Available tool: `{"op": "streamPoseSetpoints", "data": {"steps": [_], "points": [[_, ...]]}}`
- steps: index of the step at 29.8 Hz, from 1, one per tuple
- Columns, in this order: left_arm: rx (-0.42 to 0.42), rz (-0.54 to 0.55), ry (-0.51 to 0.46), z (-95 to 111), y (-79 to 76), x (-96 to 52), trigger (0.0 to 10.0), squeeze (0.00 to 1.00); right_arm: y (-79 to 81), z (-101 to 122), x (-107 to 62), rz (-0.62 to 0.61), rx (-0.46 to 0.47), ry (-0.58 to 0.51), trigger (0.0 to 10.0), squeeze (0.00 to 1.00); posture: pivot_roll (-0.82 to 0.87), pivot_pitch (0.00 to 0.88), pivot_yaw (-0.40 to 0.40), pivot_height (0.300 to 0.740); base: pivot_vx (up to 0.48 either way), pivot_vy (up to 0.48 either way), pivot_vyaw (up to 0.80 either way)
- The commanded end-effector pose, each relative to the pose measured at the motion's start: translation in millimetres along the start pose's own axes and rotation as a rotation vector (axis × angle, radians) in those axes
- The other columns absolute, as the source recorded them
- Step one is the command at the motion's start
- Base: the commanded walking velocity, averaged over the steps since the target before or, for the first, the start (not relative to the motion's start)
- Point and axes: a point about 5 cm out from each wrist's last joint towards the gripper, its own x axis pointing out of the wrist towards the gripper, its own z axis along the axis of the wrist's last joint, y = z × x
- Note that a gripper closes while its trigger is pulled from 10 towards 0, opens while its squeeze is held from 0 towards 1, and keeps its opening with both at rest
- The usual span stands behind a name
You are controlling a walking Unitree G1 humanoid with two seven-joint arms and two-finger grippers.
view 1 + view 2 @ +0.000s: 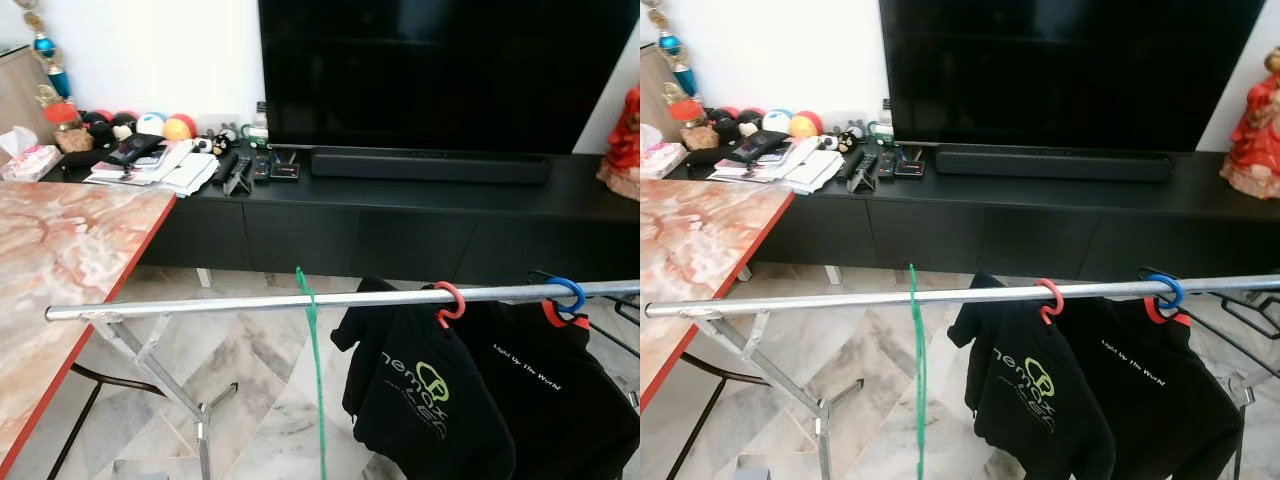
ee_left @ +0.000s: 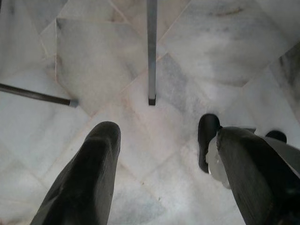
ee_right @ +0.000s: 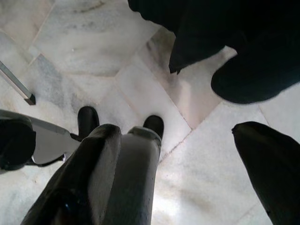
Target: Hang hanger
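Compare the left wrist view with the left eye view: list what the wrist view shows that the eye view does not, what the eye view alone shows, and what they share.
Left wrist view alone: the left gripper, fingers apart with nothing between them, pointing down over a thin metal leg's foot.

Left eye view alone: the metal rail carrying a red hanger hook and a blue hanger hook with black shirts, a green hanger, the television and the marble-patterned table.

Shared: the pale marble floor.
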Motion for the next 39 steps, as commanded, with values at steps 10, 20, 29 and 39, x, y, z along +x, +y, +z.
{"op": "streamPoseSetpoints", "data": {"steps": [10,20,29,39], "points": [[0.033,-0.017,0.020,-2.9,-3.5,0.1,10.0,0.00,-3.2,0.8,-1.0,-0.018,0.054,-0.044,10.0,0.00,0.01,0.000,0.026,0.740,0.000,0.000,0.00],[0.054,-0.022,0.006,1.4,-3.5,0.6,10.0,0.00,-1.7,-0.5,-1.0,-0.013,0.070,-0.048,10.0,0.00,0.00,0.000,0.033,0.740,0.000,0.000,0.00],[0.058,-0.023,-0.001,3.6,-1.7,0.7,10.0,0.00,-0.8,1.0,-0.8,-0.007,0.082,-0.059,10.0,0.00,0.01,0.000,0.030,0.740,0.000,0.000,0.00],[0.057,-0.008,0.000,3.3,-1.7,0.8,10.0,0.00,0.2,1.8,-0.7,-0.002,0.095,-0.066,10.0,0.00,0.01,0.000,0.029,0.740,0.000,-0.046,0.00]]}}
